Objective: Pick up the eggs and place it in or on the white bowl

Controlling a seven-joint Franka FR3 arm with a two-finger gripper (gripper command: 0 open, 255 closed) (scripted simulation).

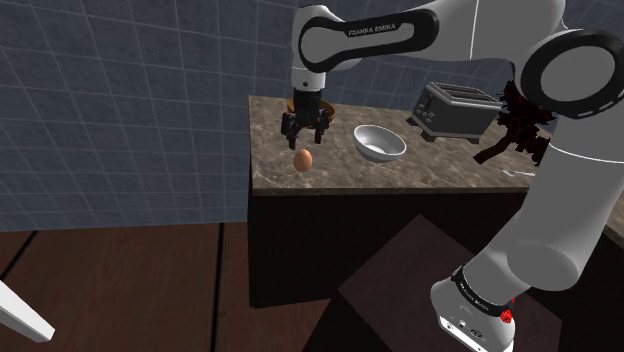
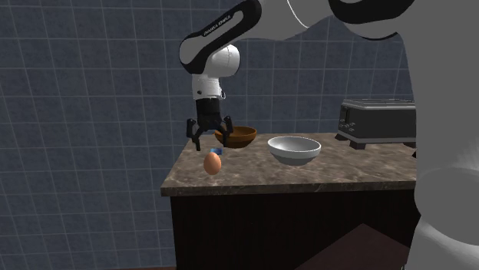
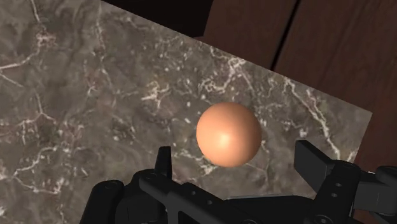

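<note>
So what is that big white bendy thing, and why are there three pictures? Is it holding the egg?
It is a robot arm. The black tool at its end works like two fingers. Two pictures come from cameras standing nearby. The third comes from a camera on the arm's hand, looking down past the fingers. On the stone counter are an egg, a white bowl, a brown bowl and a toaster. The tool is open and hovers just above the egg, so it holds nothing.
</note>
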